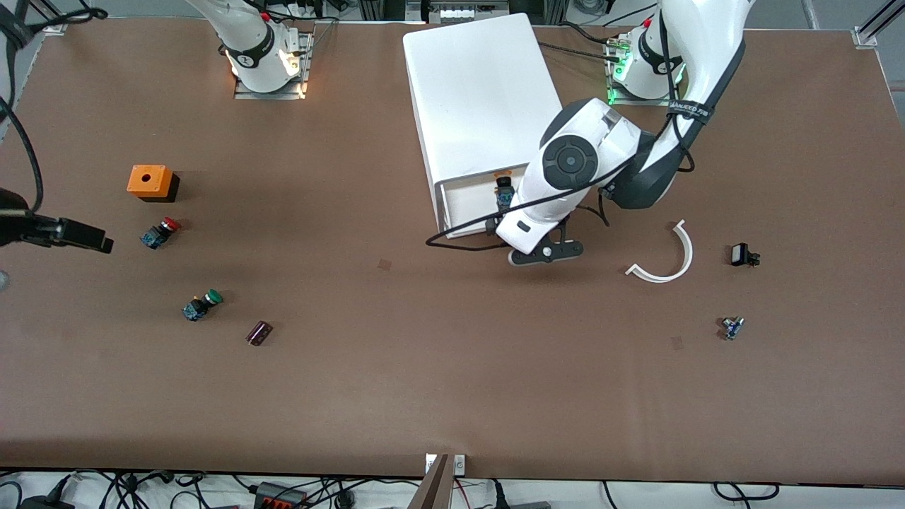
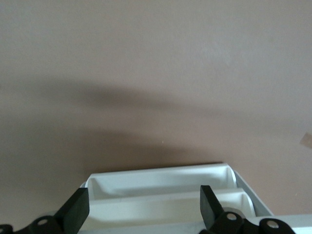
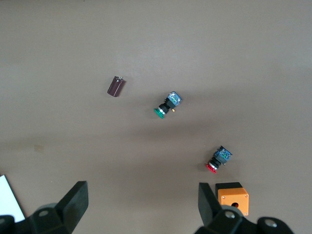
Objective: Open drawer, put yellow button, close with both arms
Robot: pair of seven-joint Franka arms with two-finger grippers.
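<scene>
The white cabinet (image 1: 477, 92) stands between the arms' bases, its top drawer (image 1: 463, 201) pulled partly out toward the front camera. The yellow button (image 1: 503, 188) lies in the open drawer, near the middle of its width. My left gripper (image 2: 142, 196) is open and empty just above the drawer (image 2: 161, 179); in the front view the left arm's wrist (image 1: 537, 226) covers it. The button does not show in the left wrist view. My right gripper (image 3: 141, 200) is open and empty, high over the right arm's end of the table (image 1: 78, 235).
Near the right arm's end lie an orange box (image 1: 150, 182), a red-capped button (image 1: 160, 232), a green-capped button (image 1: 202, 305) and a dark cylinder (image 1: 259, 333). Toward the left arm's end lie a white curved strip (image 1: 668, 258) and two small parts (image 1: 742, 255).
</scene>
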